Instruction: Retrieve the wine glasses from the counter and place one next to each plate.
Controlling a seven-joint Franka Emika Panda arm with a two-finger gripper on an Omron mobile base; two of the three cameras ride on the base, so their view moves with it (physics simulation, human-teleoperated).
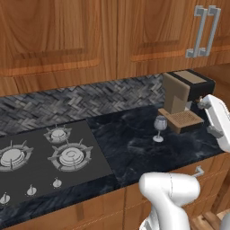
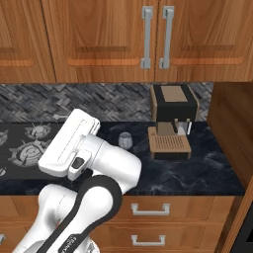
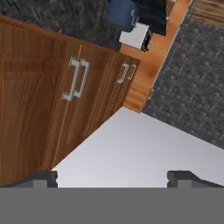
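One wine glass [image 1: 159, 128] stands upright on the black marble counter [image 1: 134, 148], just left of the coffee machine's tray. In the right base view its bowl [image 2: 125, 140] peeks out beside my white arm, above the counter [image 2: 202, 170]. My gripper [image 3: 112, 177] is open, its two dark fingertips [image 3: 43, 177] far apart with nothing between them. It points up at the upper cabinet doors [image 3: 48, 100] and a pale ceiling, away from the glass. The plates are out of view.
A gas hob [image 1: 45, 157] fills the counter's left part. A brown and black coffee machine [image 1: 184, 99] stands at the back right. Upper cabinets with silver handles [image 2: 155, 37] hang overhead. A wooden side panel [image 2: 230, 128] closes the counter on the right.
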